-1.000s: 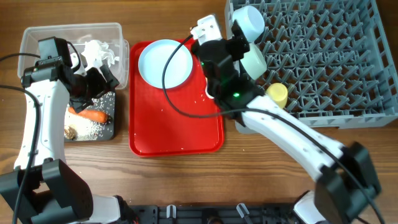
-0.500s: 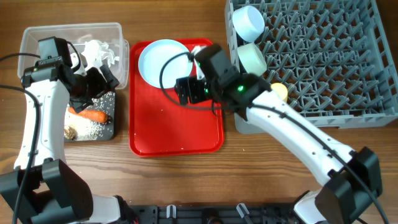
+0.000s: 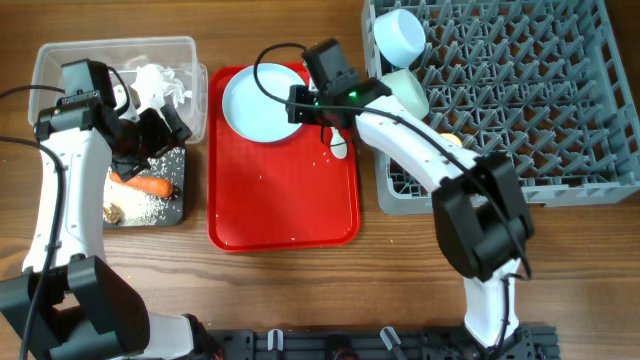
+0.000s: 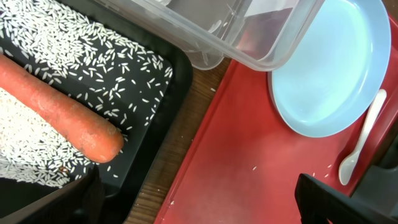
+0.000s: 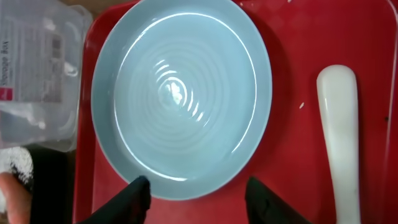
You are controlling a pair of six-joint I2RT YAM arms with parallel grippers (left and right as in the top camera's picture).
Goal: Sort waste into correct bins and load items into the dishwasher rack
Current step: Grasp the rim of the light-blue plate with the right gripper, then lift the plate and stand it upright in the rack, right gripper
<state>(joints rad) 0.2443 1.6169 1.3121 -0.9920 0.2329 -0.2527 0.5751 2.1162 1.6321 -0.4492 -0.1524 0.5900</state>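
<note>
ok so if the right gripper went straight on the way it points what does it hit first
The pale blue plate, probably near its rim; the open right gripper points down at it. The white spoon lies aside.

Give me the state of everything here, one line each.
Plate, empty, flat on the red tray.
Spoon, lying on tray beside plate.
Carrot, lying on rice in black bin.
Tissue, in clear bin.
Pale bowl, on its side in rack.
Green bowl, on its side in rack.
Left gripper, open, empty.
Right gripper, open above plate.
</note>
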